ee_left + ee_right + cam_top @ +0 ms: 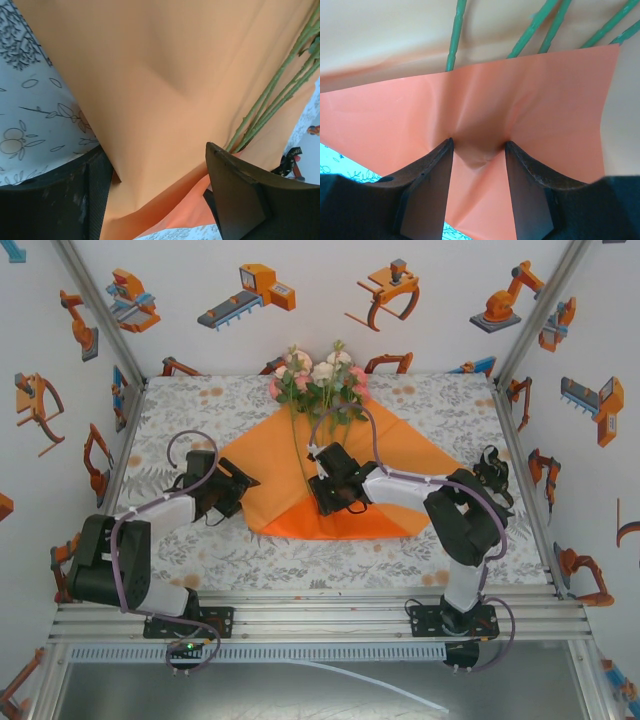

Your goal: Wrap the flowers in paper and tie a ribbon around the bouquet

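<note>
The orange paper (400, 455) lies as a diamond on the table, its near corner folded up into a darker flap (545, 90). The flowers (318, 375) rest at its far corner, and their green stems (455, 35) run down under the flap. My right gripper (335, 502) (479, 150) pinches a pucker of that flap over the stems. At the paper's left corner my left gripper (232, 490) (160, 175) stands open, with a raised fold of paper (165, 75) passing loosely between its fingers. The black ribbon (491, 468) lies at the table's right side.
A grey leaf-print cloth (190, 410) covers the table. White walls with orange robot pictures close in the left, right and back. The right arm's elbow (462, 515) hangs over the paper's right corner. The aluminium rail (320, 615) runs along the near edge.
</note>
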